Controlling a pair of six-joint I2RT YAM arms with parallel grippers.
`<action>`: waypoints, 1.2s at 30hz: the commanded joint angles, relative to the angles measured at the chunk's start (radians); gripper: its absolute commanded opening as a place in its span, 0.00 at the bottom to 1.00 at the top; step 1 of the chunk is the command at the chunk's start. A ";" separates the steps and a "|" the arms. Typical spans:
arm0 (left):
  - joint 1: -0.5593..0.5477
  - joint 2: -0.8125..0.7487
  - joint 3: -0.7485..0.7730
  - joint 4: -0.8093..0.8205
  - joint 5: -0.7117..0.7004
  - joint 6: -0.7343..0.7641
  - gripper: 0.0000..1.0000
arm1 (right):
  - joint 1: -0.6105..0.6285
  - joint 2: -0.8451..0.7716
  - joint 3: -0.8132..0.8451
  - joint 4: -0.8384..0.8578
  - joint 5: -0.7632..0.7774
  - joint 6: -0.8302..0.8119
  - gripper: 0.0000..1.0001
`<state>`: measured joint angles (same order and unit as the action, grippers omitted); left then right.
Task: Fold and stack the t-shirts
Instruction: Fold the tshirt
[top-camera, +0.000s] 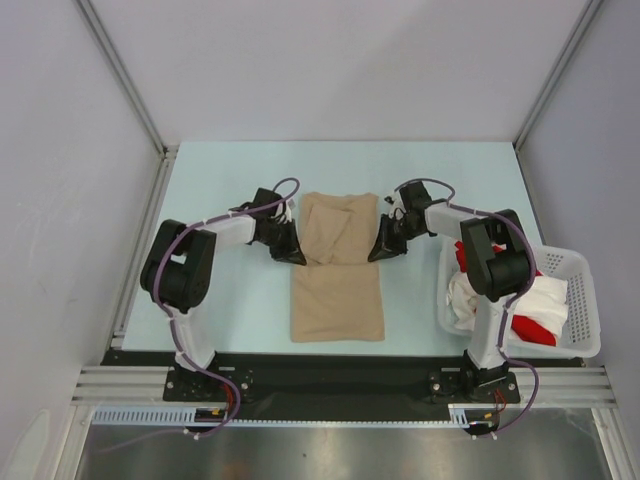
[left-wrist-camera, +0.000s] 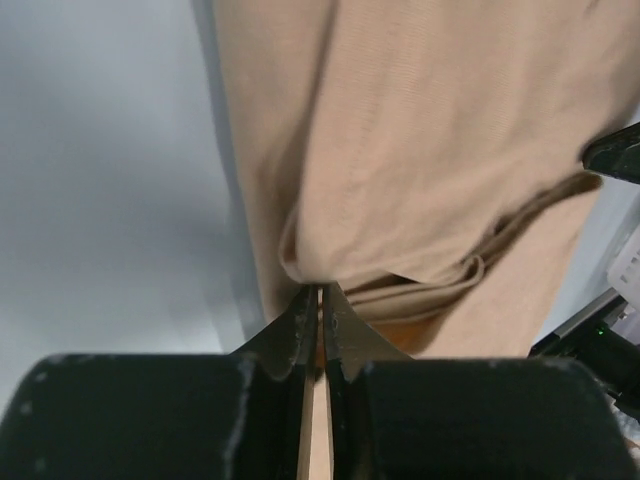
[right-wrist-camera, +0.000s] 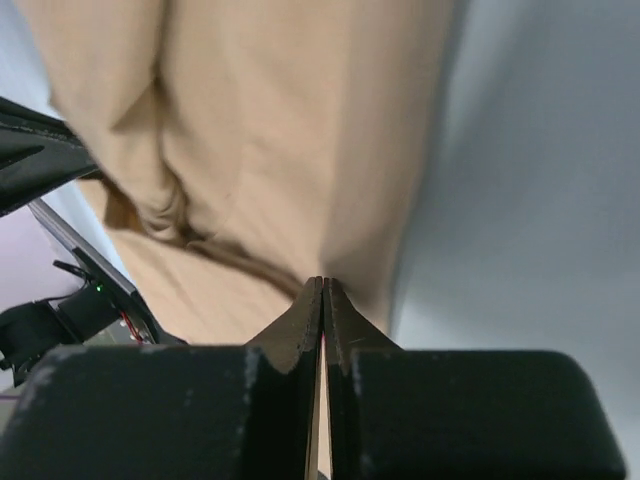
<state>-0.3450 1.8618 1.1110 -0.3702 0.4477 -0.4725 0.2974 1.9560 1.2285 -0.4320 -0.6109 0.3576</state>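
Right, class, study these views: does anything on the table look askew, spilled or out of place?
Nothing spilled or damaged. The beige t-shirt lies part-folded, its far flap looking slightly uneven and bunched over the far half. In the white basket, red and white t-shirts sit crumpled in a heap, unfolded.

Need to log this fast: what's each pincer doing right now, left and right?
Left pincer: closed, pinching the left edge of the beige t-shirt.
Right pincer: closed, pinching the same shirt's right edge.
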 joint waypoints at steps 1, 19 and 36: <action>0.020 0.049 0.035 -0.022 -0.024 0.008 0.08 | -0.024 0.052 0.016 0.013 -0.012 0.021 0.02; 0.038 -0.163 0.047 -0.206 -0.276 0.075 0.62 | -0.012 -0.145 0.135 -0.307 0.381 -0.132 0.11; -0.201 -0.704 -0.580 -0.128 -0.092 -0.408 0.64 | 0.167 -0.651 -0.526 -0.196 0.024 0.113 0.72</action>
<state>-0.5316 1.2049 0.5724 -0.5636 0.3275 -0.7265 0.4477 1.3552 0.7593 -0.7029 -0.4999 0.3893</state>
